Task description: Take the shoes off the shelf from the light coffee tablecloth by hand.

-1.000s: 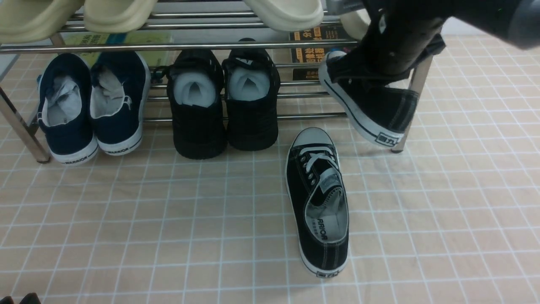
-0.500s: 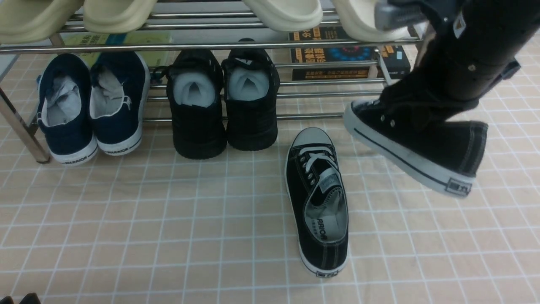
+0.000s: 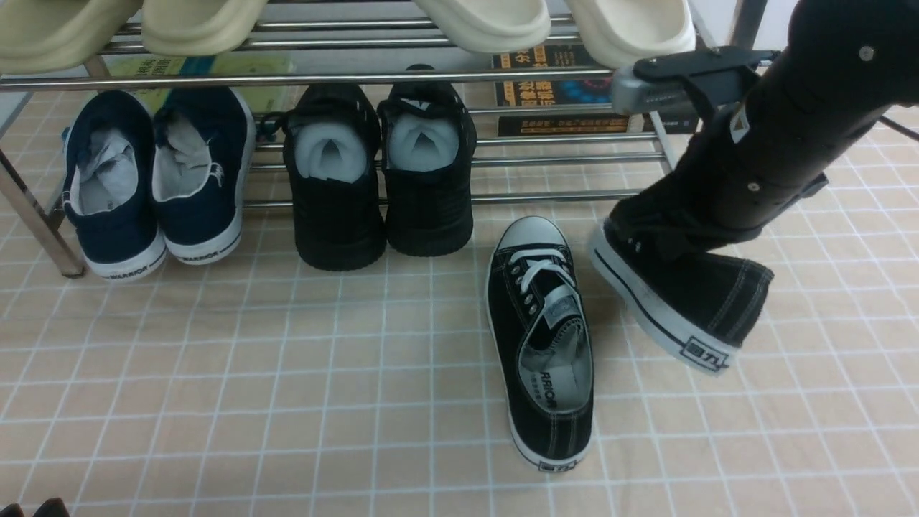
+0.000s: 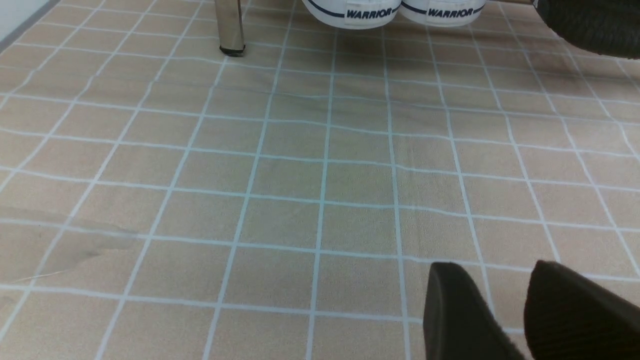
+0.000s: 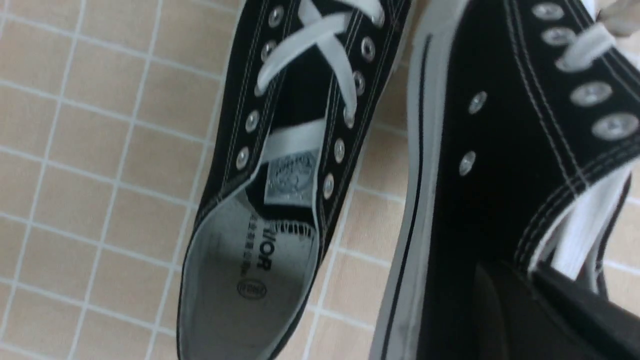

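Observation:
One black canvas sneaker point(image 3: 542, 345) with white laces lies flat on the light coffee tablecloth point(image 3: 287, 373), its toe towards the chrome shelf point(image 3: 359, 77). My right gripper point(image 3: 693, 215) is shut on the second sneaker point(image 3: 675, 294) and holds it tilted, heel low, just right of the first and in front of the shelf. In the right wrist view my right gripper point(image 5: 530, 305) clamps the side wall of the held sneaker point(image 5: 480, 165), with the lying sneaker point(image 5: 280, 175) beside it. My left gripper point(image 4: 505, 310) is open and empty low over the cloth.
Navy slip-ons point(image 3: 154, 179) and black mesh sneakers point(image 3: 380, 179) sit on the lower tier. Cream slippers point(image 3: 481, 21) sit on the upper tier. Books point(image 3: 553, 93) lie behind the shelf. A shelf leg point(image 4: 229, 25) stands ahead of the left gripper.
My right arm has carried the second sneaker off the shelf, first out to the right, then lower and back left beside the lying sneaker. The lying sneaker has not moved.

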You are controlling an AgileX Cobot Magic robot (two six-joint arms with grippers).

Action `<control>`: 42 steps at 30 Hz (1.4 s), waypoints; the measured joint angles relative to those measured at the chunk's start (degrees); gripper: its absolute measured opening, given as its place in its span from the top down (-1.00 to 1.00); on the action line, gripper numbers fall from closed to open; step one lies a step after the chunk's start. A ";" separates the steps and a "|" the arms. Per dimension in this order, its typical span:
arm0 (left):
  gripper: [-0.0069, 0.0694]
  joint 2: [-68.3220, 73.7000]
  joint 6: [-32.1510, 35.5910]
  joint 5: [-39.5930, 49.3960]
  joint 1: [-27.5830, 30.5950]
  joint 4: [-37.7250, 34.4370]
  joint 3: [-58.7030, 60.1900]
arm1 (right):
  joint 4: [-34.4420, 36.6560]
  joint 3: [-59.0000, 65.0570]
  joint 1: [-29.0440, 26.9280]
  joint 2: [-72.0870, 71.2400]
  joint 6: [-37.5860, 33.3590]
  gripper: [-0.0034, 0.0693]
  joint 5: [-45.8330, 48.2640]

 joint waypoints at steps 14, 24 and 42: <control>0.19 0.00 0.00 0.00 0.00 0.00 0.00 | -0.65 0.03 0.05 7.96 -0.35 0.87 -4.14; 0.18 0.00 0.00 0.00 0.00 0.00 0.00 | -4.37 -1.37 0.05 9.49 -6.65 0.86 2.28; 0.18 0.00 0.00 0.00 0.00 0.00 0.00 | 2.30 -1.44 -0.06 15.26 -9.09 0.83 3.97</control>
